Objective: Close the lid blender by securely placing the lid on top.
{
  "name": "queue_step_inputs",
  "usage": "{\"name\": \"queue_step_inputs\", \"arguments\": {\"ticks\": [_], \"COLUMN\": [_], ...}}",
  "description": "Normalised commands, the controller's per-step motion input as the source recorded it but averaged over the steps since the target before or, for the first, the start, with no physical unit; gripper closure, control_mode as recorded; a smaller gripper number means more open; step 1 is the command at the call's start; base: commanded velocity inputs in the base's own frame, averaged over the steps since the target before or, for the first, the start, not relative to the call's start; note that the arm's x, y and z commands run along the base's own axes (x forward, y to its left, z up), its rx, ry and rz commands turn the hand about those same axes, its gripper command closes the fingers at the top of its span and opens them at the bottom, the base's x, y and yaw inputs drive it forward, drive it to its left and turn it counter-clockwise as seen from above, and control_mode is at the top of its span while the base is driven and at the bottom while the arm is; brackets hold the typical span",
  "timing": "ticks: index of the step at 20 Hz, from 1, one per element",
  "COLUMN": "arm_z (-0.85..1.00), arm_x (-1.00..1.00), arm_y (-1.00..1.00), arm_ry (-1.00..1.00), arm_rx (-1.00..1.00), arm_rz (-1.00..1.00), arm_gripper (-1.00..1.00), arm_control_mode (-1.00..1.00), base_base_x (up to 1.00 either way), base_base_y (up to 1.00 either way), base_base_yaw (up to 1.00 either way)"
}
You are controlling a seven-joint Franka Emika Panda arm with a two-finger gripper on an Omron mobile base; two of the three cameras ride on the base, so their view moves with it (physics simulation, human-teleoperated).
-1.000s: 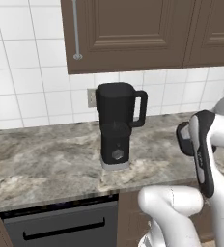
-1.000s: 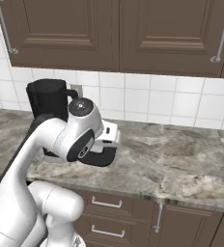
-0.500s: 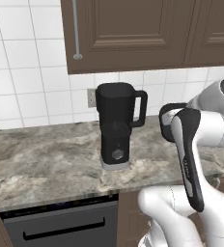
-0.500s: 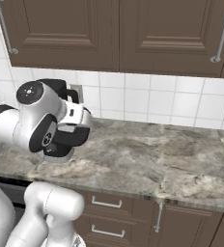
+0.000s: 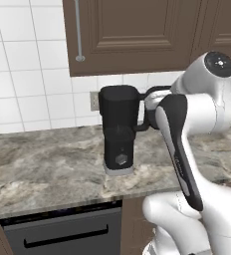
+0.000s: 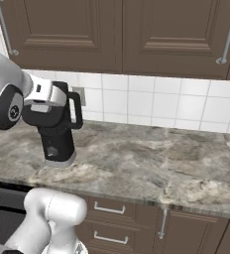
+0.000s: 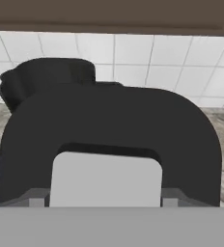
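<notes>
Blender (image 5: 119,130) handle close before hand (image 6: 51,106)

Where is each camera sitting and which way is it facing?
Left base view: behind the arm's left, facing the blender on the counter; arm rises at right.
Right base view: behind the arm's right, same blender and counter; arm at left.
Hand view: on the hand, close behind the blender's loop handle, facing the tiled wall.
All three share the blender.
</notes>
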Motion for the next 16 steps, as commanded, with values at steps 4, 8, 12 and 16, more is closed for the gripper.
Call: {"name": "queue_step_inputs", "arguments": {"ticks": [4,8,12,16], "arm_z": [0.46,0.39,0.12,0.0], "arm_x": [0.05,0.23,0.39,0.58], "arm_y": [0.57,0.49,0.2,0.01], "arm_ry": [-0.01,0.0,0.0,0.04], "arm_rx": [0.0,0.0,0.0,0.0], "arm_rz": [0.0,0.0,0.0,0.0], "arm_gripper": [1.0,1.0,1.0,1.0], "arm_control_mode": [-1.0,-1.0,-1.0,-1.0], "base_base_x": [0.0,0.0,0.0,0.0], "base_base_y": [0.0,0.0,0.0,0.0], "base_base_yaw": [0.0,0.0,0.0,0.0]}}
